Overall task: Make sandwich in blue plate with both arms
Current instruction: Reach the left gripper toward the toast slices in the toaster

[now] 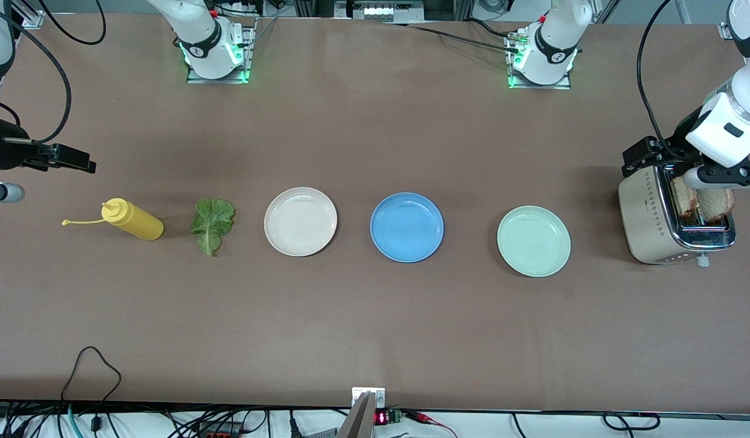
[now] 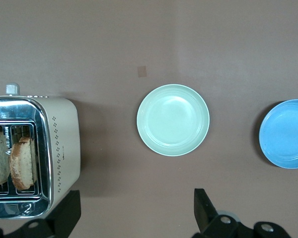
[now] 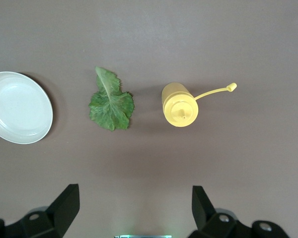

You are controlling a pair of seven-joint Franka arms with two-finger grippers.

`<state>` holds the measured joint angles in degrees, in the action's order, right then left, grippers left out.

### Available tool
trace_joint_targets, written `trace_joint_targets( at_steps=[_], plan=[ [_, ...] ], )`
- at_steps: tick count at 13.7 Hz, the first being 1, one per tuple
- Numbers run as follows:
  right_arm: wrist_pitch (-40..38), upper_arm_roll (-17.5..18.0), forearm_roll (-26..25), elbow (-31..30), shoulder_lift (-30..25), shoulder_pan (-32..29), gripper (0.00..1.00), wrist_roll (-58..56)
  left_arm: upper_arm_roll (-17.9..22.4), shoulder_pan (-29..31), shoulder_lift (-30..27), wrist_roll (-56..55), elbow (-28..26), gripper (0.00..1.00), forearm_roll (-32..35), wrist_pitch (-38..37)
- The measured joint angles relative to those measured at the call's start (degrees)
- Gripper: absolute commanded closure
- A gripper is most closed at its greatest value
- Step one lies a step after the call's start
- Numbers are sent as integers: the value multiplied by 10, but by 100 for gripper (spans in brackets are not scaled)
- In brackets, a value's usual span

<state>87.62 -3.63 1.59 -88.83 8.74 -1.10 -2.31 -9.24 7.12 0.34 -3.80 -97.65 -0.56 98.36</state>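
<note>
The blue plate (image 1: 407, 227) (image 2: 285, 134) lies bare mid-table; no sandwich is in view. Two bread slices (image 1: 700, 201) (image 2: 22, 163) stand in the slots of a toaster (image 1: 654, 225) (image 2: 59, 144) at the left arm's end. A green lettuce leaf (image 1: 211, 225) (image 3: 111, 101) lies flat on the table toward the right arm's end. My left gripper (image 1: 645, 159) (image 2: 136, 210) hangs open and holding nothing, up beside the toaster. My right gripper (image 1: 70, 159) (image 3: 135, 206) is also open with nothing in it, high over the table near the yellow bottle.
A cream-white plate (image 1: 300, 221) (image 3: 17, 106) lies between the lettuce and the blue plate. A pale green plate (image 1: 533, 241) (image 2: 173, 120) lies between the blue plate and the toaster. The yellow squeeze bottle (image 1: 133, 219) (image 3: 180, 104) stands upright beside the lettuce.
</note>
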Motion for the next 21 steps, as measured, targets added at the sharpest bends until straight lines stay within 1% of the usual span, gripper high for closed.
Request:
trace_joint_targets(
  at_steps=[6,11,12,18,21],
  plan=[
    [-4,1,0,0,0,0,0,0,1,2,3,0,3,0,0,4],
    [-6,0,0,-4,-1,0,0,0,4,4,67,0,49,0,0,-5],
    [-7,0,0,-4,-1,0,0,0,6,11,77,0,53,0,0,-5],
    [-12,0,0,-5,-1,0,0,0,10,101,142,2,63,0,0,-5],
    [-15,1,0,-6,-1,0,0,0,11,122,181,26,88,0,1,-5]
  ],
)
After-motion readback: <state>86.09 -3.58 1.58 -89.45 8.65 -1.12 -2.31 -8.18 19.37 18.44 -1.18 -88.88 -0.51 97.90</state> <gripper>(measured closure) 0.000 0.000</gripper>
